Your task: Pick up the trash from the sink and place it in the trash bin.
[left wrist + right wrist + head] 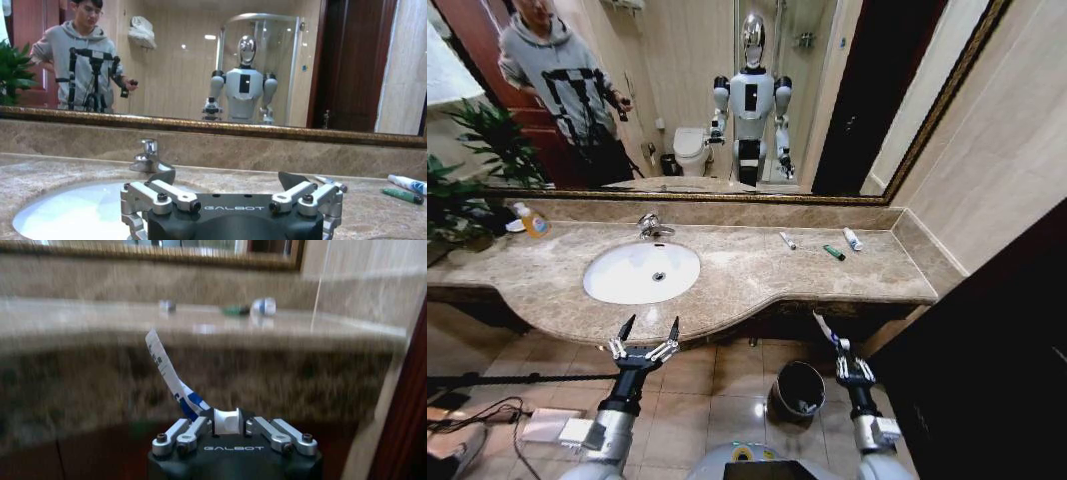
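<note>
Gripping a long white-and-blue wrapper between its closed fingers, my right gripper hangs below the front edge of the brown mottled marble countertop, at about 4 o'clock from the white oval sink. The wrapper sticks up and leans away from the gripper toward the counter's edge. Just beside that gripper, at about 9 o'clock from it, the small round black trash bin stands on the tiled floor.

My left gripper hovers at 6 o'clock from the sink, in front of the counter's edge, its fingers spread wide with nothing between them.

3 more bits of trash lie on the counter at roughly 3 o'clock from the sink: a small white tube, a dark green tube and a white-and-blue tube. They lie near one another without touching.
</note>
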Robot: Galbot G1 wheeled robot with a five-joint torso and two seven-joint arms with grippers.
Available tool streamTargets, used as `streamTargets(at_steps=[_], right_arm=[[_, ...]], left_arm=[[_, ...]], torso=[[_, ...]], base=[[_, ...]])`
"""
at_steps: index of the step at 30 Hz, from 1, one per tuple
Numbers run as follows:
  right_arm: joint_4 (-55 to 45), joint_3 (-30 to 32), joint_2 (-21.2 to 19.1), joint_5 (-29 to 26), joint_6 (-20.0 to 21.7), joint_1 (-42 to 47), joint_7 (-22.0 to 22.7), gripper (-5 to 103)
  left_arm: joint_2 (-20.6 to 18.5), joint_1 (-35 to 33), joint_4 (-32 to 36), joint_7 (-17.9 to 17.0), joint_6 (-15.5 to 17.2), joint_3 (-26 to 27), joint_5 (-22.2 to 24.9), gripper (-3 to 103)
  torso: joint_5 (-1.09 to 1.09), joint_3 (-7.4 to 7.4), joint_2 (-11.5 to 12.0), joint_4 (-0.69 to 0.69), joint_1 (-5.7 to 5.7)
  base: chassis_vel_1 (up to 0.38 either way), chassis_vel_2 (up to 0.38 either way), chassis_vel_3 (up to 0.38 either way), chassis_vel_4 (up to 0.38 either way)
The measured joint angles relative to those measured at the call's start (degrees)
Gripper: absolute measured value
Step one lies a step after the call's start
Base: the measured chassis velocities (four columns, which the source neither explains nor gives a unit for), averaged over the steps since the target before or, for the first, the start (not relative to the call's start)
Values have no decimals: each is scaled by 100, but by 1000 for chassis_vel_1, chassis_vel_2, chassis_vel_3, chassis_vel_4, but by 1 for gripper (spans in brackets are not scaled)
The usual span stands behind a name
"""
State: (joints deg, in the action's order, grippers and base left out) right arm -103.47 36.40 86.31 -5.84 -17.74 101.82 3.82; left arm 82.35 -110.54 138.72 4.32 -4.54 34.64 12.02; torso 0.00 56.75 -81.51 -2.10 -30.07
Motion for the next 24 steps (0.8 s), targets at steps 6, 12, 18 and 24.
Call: streamTargets(at_steps=[6,12,18,24], right_arm=[[1099,-56,-17,184,-121,-573,0,21],[2438,-109,-58,477,-203,-1210,-7,21],[2917,-155,-107,481,-229,-1309,-90,21],[3781,-182,-125,686,-403,-1669,-104,21]], left_arm=[[0,0,0,-1,0,0,0,100],[0,0,0,0,0,0,0,100],[0,0,0,0,0,0,0,100],[0,0,0,0,0,0,0,100]], torso=[[0,0,0,-1,0],[0,1,0,-1,-1],[-1,1,0,0,-1],[0,1,0,0,-1]], base=[[0,0,0,0],[0,0,0,0],[0,0,0,0],[0,0,0,0]])
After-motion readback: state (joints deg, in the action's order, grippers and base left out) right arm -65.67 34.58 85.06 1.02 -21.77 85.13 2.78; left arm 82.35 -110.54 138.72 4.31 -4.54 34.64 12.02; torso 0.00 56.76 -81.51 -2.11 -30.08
